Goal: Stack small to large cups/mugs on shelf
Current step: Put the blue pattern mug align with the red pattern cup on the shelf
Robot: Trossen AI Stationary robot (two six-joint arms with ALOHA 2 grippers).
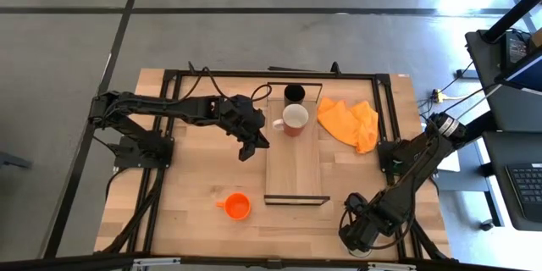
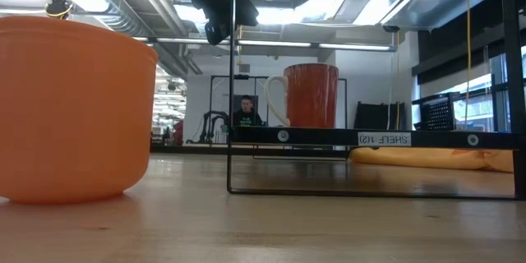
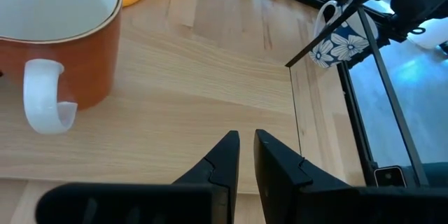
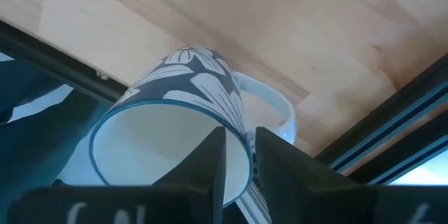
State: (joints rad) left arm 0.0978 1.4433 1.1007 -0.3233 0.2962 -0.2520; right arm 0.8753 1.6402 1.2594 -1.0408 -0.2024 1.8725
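Observation:
The shelf (image 1: pixel 294 165) is a long light-wood board in a black frame. At its far end stand a black tumbler (image 1: pixel 294 93) and, just nearer, an orange-walled mug with a white handle (image 1: pixel 294 119), which also shows in the left wrist view (image 3: pixel 63 49). An orange cup (image 1: pixel 237 207) stands on the table near the front. My left gripper (image 1: pixel 248 151) hovers shut and empty by the shelf's left edge. My right gripper (image 1: pixel 356 235), at the near right corner, is shut on a blue-and-white flowered mug (image 4: pixel 182 112). My right gripper holds the flowered mug by its wall at the rim (image 4: pixel 234 115), next to the white handle (image 4: pixel 280 112). One finger is inside the mouth and one outside. The mug lies tilted, its mouth toward the gripper, and it looks lifted clear of the table.
An orange cloth (image 1: pixel 349 124) lies crumpled on the table just right of the shelf's far end. A black metal frame (image 1: pixel 385 118) runs around the table. The shelf's near half (image 1: pixel 294 178) is bare wood. A person (image 2: pixel 245 113) sits in the room beyond.

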